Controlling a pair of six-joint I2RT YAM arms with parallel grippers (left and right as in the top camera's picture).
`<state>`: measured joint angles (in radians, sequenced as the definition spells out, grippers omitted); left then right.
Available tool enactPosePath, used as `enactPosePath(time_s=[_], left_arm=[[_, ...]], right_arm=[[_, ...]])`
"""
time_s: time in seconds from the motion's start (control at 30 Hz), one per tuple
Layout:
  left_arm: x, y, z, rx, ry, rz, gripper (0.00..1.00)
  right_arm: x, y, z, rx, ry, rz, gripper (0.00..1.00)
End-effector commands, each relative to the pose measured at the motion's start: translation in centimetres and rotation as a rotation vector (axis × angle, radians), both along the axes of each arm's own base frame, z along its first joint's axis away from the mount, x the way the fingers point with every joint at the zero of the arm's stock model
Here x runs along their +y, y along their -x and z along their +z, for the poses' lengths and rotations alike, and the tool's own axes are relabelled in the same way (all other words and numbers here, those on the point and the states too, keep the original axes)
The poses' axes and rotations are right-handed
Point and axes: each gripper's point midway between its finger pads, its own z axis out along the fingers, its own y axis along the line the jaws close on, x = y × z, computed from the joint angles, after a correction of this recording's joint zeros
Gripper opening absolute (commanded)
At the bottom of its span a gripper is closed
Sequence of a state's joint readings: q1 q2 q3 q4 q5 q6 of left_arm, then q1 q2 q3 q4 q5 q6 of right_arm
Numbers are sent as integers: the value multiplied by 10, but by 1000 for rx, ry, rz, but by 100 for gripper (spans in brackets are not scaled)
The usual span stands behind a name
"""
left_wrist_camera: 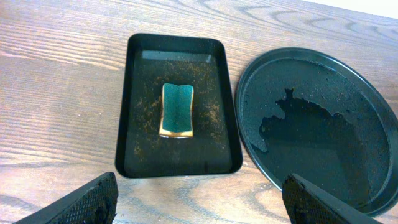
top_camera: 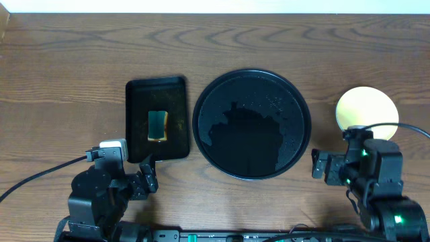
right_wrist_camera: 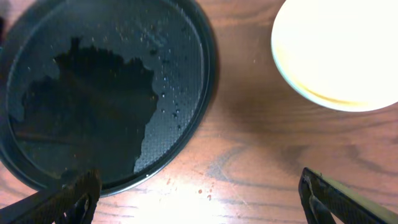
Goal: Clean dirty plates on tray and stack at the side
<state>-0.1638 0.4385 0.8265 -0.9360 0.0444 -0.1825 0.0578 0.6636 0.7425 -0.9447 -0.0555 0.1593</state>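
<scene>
- Left tool (left_wrist_camera: 202, 208): jaws wide apart, nothing between them, hovering over the brown wooden counter (top_camera: 67, 67) at the near edge of the small black rectangular tray (left_wrist_camera: 127, 106).
- Rectangular tray: green-topped yellow sponge (left_wrist_camera: 177, 110) lying flat mid-tray, with brown specks scattered around it.
- Large round glossy black tray (top_camera: 252, 124): centre of the counter, just right of the rectangular tray, not touching it. Fine droplets or specks on its surface.
- Pale yellow round plate (top_camera: 366, 107): on the counter to the right of the round tray, apart from it. Can't tell whether other plates sit under it.
- Right tool (right_wrist_camera: 202, 202): fully spread, gripping nothing, over bare counter between the round tray and the yellow plate.
</scene>
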Motion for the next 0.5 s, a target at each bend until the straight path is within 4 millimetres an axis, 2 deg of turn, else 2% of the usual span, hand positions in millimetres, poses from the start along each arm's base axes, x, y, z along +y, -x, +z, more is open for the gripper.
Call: enactPosePath(time_s=[0.0, 0.23, 0.47], left_arm=[[4, 0, -4, 6, -23, 12, 84], [4, 0, -4, 6, -23, 12, 84], [4, 0, -4, 6, -23, 12, 84]], right_arm=[[-3, 4, 13, -94, 34, 18, 99], [-6, 2, 46, -438, 45, 15, 99], [-6, -8, 61, -740, 35, 6, 99]])
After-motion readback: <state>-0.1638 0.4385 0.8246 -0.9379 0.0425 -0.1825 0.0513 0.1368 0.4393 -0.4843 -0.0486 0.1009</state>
